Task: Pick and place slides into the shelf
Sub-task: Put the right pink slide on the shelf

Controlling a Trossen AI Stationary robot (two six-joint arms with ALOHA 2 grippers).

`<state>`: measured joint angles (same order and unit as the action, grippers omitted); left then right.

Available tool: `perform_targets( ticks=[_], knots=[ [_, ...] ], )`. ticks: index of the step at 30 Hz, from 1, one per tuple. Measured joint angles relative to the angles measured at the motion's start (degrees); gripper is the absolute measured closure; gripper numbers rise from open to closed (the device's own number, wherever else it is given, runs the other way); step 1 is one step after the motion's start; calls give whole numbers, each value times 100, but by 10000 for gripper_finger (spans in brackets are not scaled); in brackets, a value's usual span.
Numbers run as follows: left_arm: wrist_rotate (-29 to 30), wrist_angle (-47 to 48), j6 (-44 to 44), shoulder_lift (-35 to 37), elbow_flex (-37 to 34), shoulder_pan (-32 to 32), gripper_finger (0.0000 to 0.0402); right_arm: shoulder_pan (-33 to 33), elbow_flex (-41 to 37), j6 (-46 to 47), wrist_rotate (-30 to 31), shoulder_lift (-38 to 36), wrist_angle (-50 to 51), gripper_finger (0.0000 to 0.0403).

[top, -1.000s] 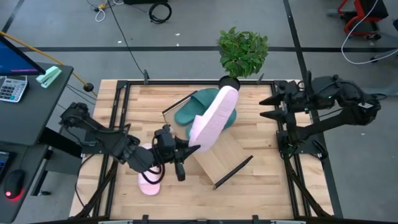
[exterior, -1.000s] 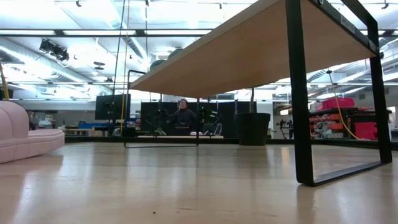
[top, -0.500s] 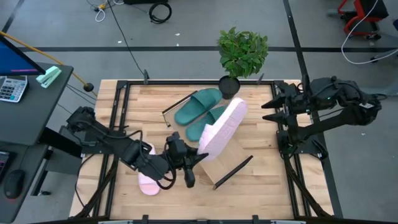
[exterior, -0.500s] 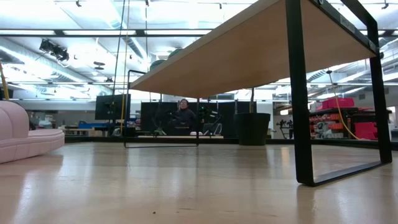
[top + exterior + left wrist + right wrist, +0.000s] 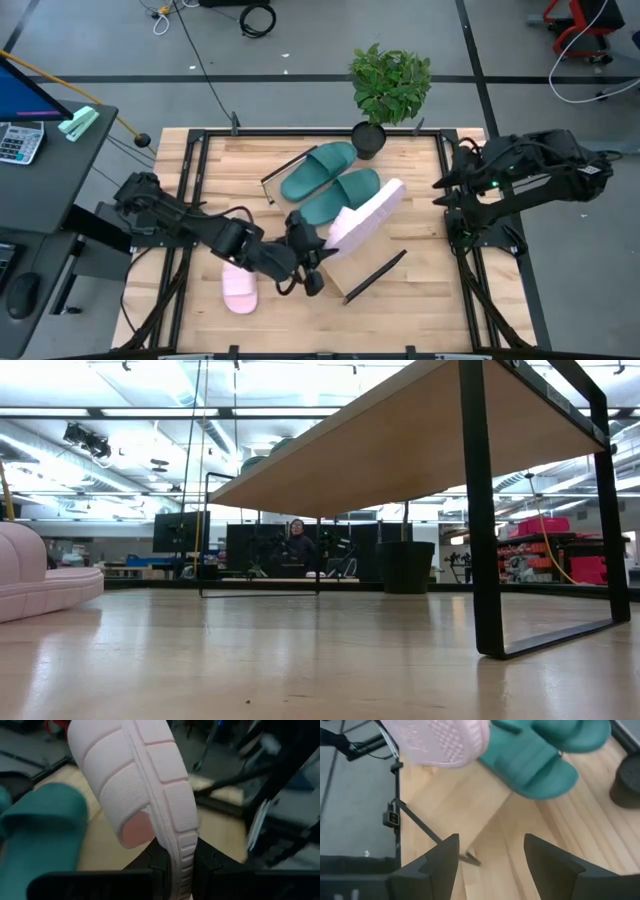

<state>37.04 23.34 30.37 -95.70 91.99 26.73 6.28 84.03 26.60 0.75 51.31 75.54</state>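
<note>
High view: left tool [image 5: 322, 247] grips pink slide [image 5: 366, 212] over shelf [image 5: 364, 247].

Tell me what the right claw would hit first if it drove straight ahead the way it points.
Probably the shelf board: the open right claw aims down at its bare wood, with the held pink slide and a teal slide farther along. Depth is unclear.

Both arms are all black, chunky jointed segments with thin black cables looping along them. The left arm [image 5: 190, 228] looks bulky around the wrist. The right arm [image 5: 540, 175] has a tiny green light near its wrist. Right fingers [image 5: 437, 865] are flat, dark, wedge-shaped plates. Left fingers [image 5: 150, 865] look matte black too.
</note>
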Motion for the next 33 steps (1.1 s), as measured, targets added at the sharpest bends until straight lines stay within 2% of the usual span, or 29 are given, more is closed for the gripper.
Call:
perform_targets(
  ticks=[5, 11, 17, 20, 33],
  knots=[
    [-297, 1458, -298, -281, 920, -136, 356, 0, -2, 193, 148, 0, 210, 174],
    [-556, 2942, -1115, -1020, 2599, -297, 356, 0, -2, 218, 385, 9, 208, 174],
    [-618, 4600, -1115, -1791, 3804, -380, 357, 0, -2, 208, 487, 55, 219, 175],
    [-655, 5010, -821, -2031, 4044, -381, 357, 0, -2, 188, 552, 79, 235, 175],
    [-691, 5013, 49, -2529, 4043, -266, 357, 0, -2, 22, 632, 140, 268, 175]
  ],
)
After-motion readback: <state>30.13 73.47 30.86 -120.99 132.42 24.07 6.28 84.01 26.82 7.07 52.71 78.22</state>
